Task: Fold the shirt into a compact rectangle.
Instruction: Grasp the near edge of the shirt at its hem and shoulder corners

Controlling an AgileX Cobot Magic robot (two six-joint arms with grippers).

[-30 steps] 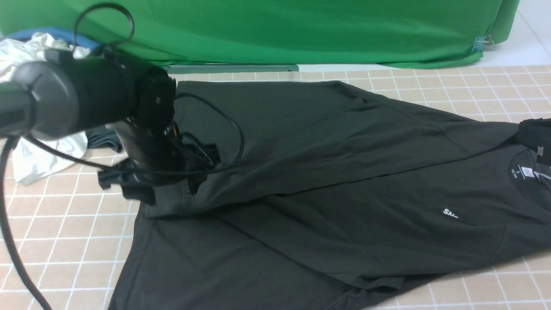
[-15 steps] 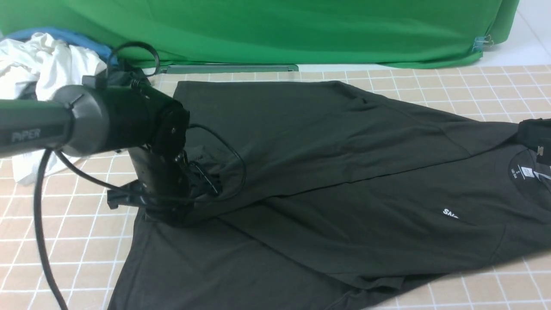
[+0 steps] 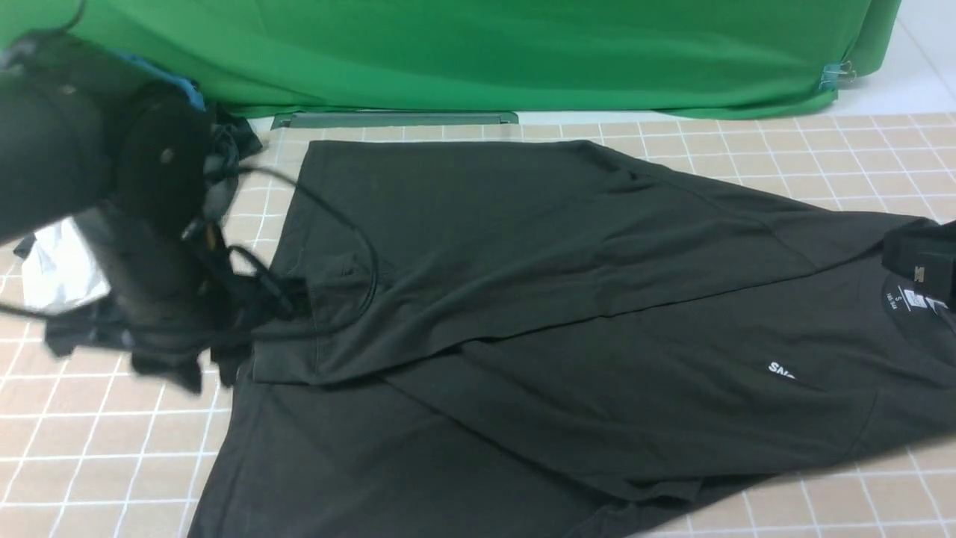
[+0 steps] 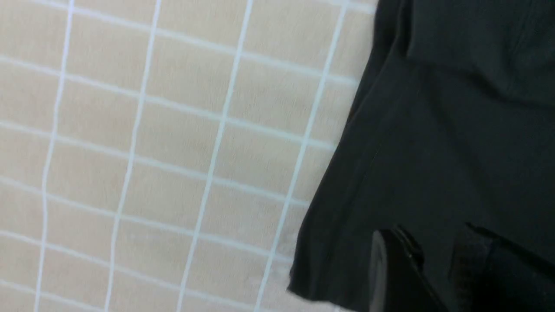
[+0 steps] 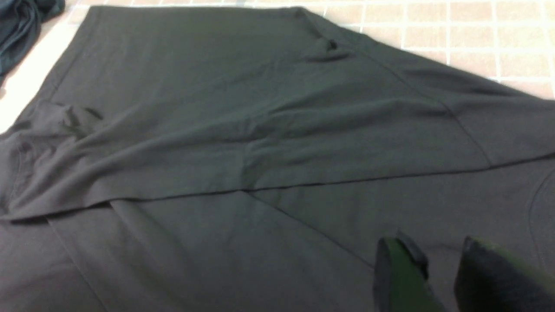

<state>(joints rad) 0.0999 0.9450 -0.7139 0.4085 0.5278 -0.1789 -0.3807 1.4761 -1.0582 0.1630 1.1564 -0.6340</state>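
The black shirt (image 3: 567, 299) lies spread on the tiled table, its far side folded over toward the middle. The white print (image 3: 782, 370) and the neck label (image 3: 913, 299) show at the right. My left gripper (image 3: 272, 302) is blurred at the shirt's left edge; in the left wrist view it (image 4: 433, 255) stands open just above the hem (image 4: 329, 242), holding nothing. My right gripper (image 3: 919, 258) hovers by the collar. In the right wrist view it (image 5: 442, 260) is open above the fabric (image 5: 243, 143).
A white garment (image 3: 56, 265) and a dark grey-green garment (image 3: 231, 142) lie at the far left, behind my left arm. A green backdrop (image 3: 485, 52) closes off the far side. A loose black cable (image 3: 358, 239) from the left arm hangs over the shirt.
My left arm has swung left and back off the shirt, leaving the folded flap lying flat. The right gripper has shifted slightly toward the collar.
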